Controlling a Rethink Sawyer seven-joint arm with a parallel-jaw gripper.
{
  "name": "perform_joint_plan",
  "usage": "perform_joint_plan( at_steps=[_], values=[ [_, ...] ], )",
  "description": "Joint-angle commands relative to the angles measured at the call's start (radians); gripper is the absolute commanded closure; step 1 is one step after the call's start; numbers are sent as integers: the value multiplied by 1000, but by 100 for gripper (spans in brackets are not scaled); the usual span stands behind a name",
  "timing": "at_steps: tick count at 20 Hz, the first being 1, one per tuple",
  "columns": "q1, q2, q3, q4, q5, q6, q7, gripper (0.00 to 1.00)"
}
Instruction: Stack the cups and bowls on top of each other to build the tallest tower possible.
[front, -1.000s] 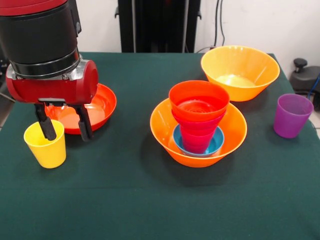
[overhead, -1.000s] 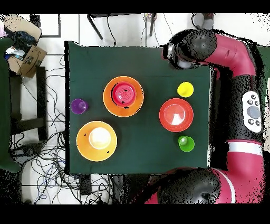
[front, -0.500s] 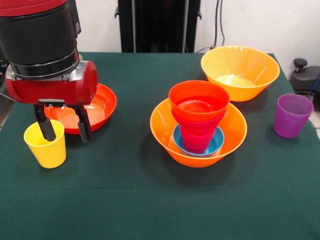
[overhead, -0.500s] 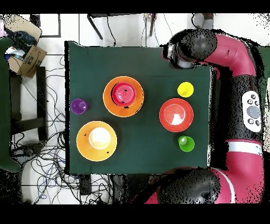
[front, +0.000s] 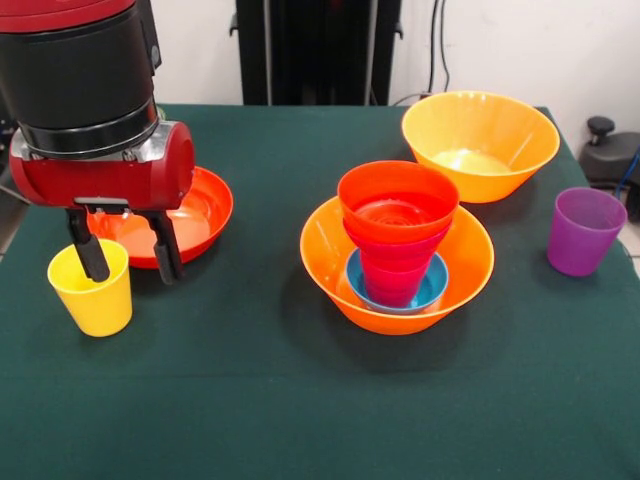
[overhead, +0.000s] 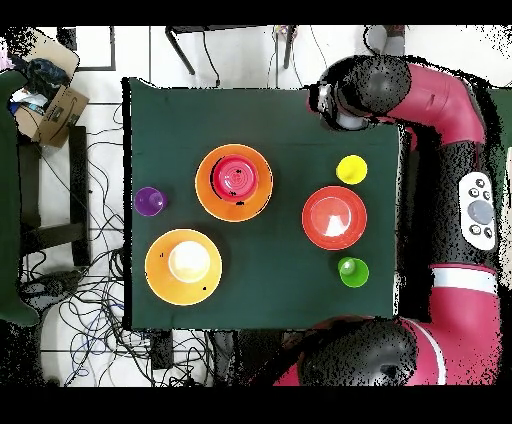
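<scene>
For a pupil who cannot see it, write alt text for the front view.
The open gripper hovers above and in front of a yellow cup beside a shallow red-orange bowl. At centre, the tower rises from a large orange bowl; a second orange bowl and purple cup stand apart.

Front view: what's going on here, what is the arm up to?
The red and black arm's claw hangs open in front of the yellow cup, both fingers outside its rim and high above the table; nothing is gripped yet. The tower stands in a large orange bowl: a blue bowl, then pink and red-orange pieces nested above it. A second large orange bowl and the purple cup wait unstacked on the table.
</scene>
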Motion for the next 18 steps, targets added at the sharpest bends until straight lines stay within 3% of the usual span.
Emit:
perform_joint_plan(
  at_steps=[1,11,18],
  values=[
    [32,-22,-7,33,-84,125,-296,0],
    [31,-25,-17,59,-101,148,-320,0],
    [8,-90,-29,188,-99,102,-308,0]
  ],
)
